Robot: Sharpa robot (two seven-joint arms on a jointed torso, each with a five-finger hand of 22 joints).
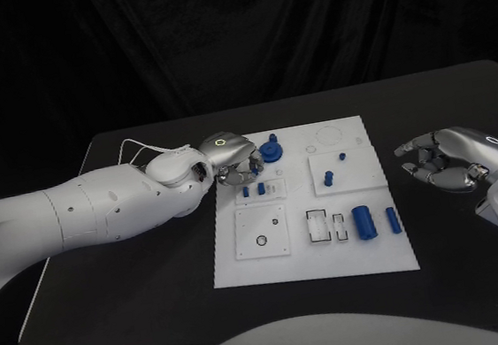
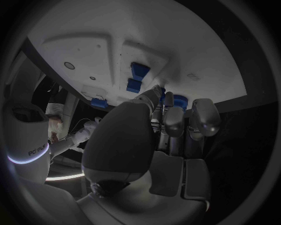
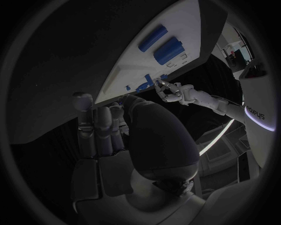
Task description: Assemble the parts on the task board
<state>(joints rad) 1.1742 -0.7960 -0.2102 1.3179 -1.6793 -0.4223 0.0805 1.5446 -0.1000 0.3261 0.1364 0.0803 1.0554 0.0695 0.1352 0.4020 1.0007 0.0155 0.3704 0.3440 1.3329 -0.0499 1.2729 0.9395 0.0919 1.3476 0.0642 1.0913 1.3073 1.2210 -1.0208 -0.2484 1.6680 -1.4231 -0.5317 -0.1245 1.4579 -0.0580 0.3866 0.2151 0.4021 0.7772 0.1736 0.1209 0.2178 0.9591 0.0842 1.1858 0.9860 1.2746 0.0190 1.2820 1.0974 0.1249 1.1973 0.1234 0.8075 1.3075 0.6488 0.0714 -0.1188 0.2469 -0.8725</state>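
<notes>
The white task board point(image 1: 245, 263) lies mid-table. My left hand point(image 1: 231, 157) hovers over its far left corner, fingers bent down beside a round blue part point(image 1: 271, 149) and holding a small peg. In the left wrist view the fingers point(image 2: 173, 119) point at the board point(image 2: 88, 51), with that blue part point(image 2: 180, 99) just past the fingertips. My right hand point(image 1: 448, 159) rests off the board's right edge, loosely curled and empty. A thick blue cylinder point(image 1: 363, 221) and a thinner one point(image 1: 393, 219) lie at the board's near right. Small blue pegs point(image 1: 252, 191) stand farther back.
More small blue pegs point(image 1: 328, 179) stand on the board's right half. A square plate with a ring-shaped hole point(image 1: 262, 240) sits at the board's near left. The black table point(image 1: 126, 283) spreads out on both sides of the board. The right wrist view shows my left hand point(image 3: 170, 91) by the board point(image 3: 175, 23).
</notes>
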